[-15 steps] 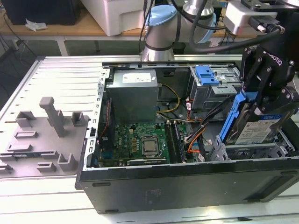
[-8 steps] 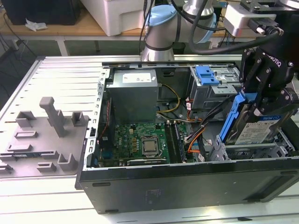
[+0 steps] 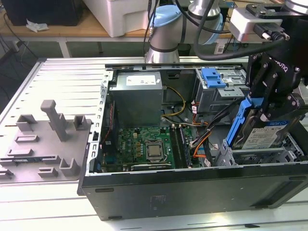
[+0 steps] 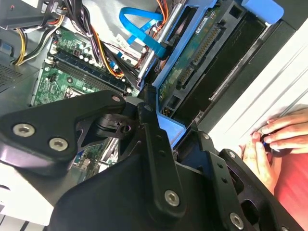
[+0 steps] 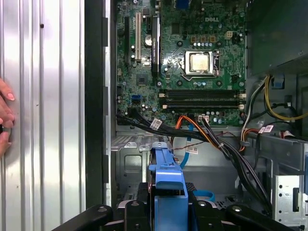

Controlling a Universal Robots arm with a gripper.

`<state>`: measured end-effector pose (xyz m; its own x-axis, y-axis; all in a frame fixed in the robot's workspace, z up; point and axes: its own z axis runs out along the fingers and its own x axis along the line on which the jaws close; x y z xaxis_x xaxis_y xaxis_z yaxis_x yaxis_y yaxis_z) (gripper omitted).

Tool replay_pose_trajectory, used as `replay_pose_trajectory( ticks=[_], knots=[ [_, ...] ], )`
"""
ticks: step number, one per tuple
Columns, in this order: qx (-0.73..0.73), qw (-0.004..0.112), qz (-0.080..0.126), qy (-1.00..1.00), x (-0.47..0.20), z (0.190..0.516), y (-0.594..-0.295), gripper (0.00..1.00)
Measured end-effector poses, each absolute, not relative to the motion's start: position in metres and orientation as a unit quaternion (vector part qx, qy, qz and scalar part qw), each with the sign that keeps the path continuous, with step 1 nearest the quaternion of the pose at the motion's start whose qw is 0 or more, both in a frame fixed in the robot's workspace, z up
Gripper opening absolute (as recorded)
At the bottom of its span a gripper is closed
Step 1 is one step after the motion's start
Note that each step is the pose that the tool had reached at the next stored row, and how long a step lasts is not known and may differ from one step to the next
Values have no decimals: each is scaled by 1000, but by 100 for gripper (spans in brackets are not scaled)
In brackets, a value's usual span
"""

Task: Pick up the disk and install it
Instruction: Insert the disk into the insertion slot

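Clamped on the disk (image 3: 269, 135) by its blue frame, with the gripper (image 3: 273, 109) reaching down from above at the exterior view's right. Tilted rather than flat: framed end up between the fingers, lower end down inside the computer case (image 3: 192, 195), just over the metal bay (image 3: 260, 156) in that corner. Same grip in the first wrist view, with the blue frame of the disk (image 5: 167, 175) pinched in the gripper (image 5: 168, 207) and black metal touching both sides. In the second wrist view, the underside of the disk (image 4: 192, 62), a green circuit board ringed by the blue frame.

On the disk's upper face, a white-and-blue label, not legible. On the grey power supply (image 3: 137, 103), a white sticker (image 3: 142, 80), likewise not legible. White lettering on the gripper's black body.

Tight toward the exterior view's right, with the case wall just beside the disk. Toward the exterior view's left, black and orange cables (image 3: 202, 137) near the blue frame, then the motherboard (image 3: 144, 144) well apart. Near the gripper's far side, a grey cage (image 3: 214, 79) with a blue latch. Open room above. Outside the case, a ribbed metal table (image 3: 62, 77) carrying a grey tray (image 3: 48, 139), well apart from the disk. Beside the case's outer wall, over the table, a person's hand (image 4: 276, 139), in both wrist views (image 5: 5, 115).
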<state>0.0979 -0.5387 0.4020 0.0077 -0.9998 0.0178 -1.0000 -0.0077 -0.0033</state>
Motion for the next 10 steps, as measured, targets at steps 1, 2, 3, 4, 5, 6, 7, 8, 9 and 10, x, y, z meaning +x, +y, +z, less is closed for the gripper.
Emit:
replay_pose_trajectory(
  ticks=[1,2,3,4,5,6,7,8,9,10],
  knots=[
    [710,5,8,-704,98,402,-539,36],
    [710,5,8,-704,98,402,-539,36],
    [710,5,8,-704,98,402,-539,36],
    [710,5,8,-704,98,402,-539,36],
    [710,5,8,-704,98,402,-539,36],
    [710,5,8,-704,98,402,-539,36],
    [710,5,8,-704,98,402,-539,36],
    [710,5,8,-704,98,402,-539,36],
    [710,5,8,-704,98,402,-539,36],
    [710,5,8,-704,98,402,-539,36]
  ],
)
